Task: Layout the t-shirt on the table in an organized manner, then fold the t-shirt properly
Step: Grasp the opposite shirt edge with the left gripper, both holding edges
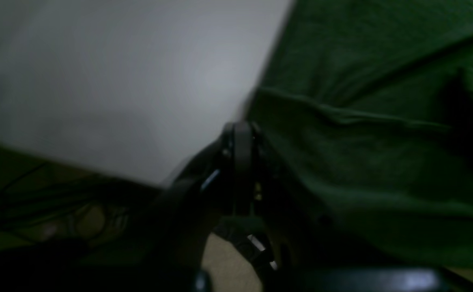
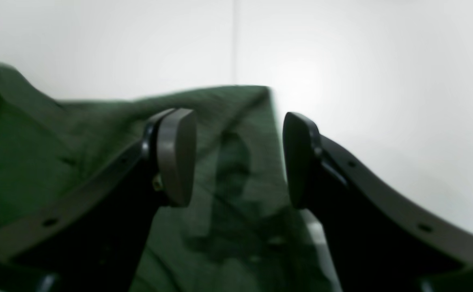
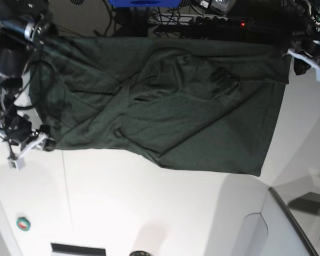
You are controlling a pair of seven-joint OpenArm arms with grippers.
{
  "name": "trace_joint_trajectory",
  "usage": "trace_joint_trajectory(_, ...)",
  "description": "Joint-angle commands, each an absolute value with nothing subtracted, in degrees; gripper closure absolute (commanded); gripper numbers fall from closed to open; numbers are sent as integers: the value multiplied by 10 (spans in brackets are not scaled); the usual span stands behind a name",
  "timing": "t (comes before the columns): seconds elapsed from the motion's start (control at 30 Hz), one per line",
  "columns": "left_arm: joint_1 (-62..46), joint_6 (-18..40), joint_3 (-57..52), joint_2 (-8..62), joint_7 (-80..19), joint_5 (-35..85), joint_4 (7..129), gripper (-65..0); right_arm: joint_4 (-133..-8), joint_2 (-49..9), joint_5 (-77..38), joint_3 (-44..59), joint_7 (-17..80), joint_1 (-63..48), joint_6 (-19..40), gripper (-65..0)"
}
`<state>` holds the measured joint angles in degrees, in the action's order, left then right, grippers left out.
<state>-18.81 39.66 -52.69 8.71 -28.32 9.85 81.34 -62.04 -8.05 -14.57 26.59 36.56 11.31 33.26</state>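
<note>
The dark green t-shirt [image 3: 165, 106] lies spread but wrinkled over the far half of the white table [image 3: 149, 213]. My right gripper [image 3: 40, 145] stands at its near left corner. In the right wrist view it is open [image 2: 238, 158], its pads [image 2: 175, 156] apart just above that corner of the t-shirt [image 2: 37, 162], with nothing between them. My left gripper [image 3: 301, 56] is at the shirt's far right corner. The left wrist view shows its fingers [image 1: 240, 142] shut at the edge of the t-shirt [image 1: 362, 162], by the table [image 1: 119, 81] edge.
A raised grey-white panel [image 3: 288, 229] with a dark edge fills the near right corner. A small green and red round object [image 3: 23, 223] lies near left. A thin seam line [image 3: 66, 181] crosses the tabletop. Cables and a power strip [image 3: 242, 23] run behind the far edge.
</note>
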Motion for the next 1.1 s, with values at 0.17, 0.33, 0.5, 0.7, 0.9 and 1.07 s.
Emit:
trace_joint_trajectory(0.17, -127, 312, -443, 100, -270, 108, 822, 0, -781, -87, -153, 233, 361, 28, 336, -320)
trace_joint_trajectory(0.33, -27, 264, -393, 106, -272, 107, 786, -23, -832, -87, -153, 233, 361, -21, 336, -320)
trace_joint_trajectory(0.5, 110, 238, -327, 137, -271, 34, 623, -281, -849, -87, -153, 233, 361, -57, 336, -320)
trace_joint_trajectory(0.7, 231, 238, -352, 152, -266, -30, 439, -382, -872, -87, -154, 233, 360, -81, 336, -320)
trace_joint_trajectory(0.9, 238, 237, -357, 151, -265, -65, 410, -380, -873, -87, -154, 233, 360, -86, 336, -320)
trace_joint_trajectory(1.07, 196, 183, -354, 153, -227, -66, 407, -380, -873, -87, -155, 233, 360, -86, 336, -320)
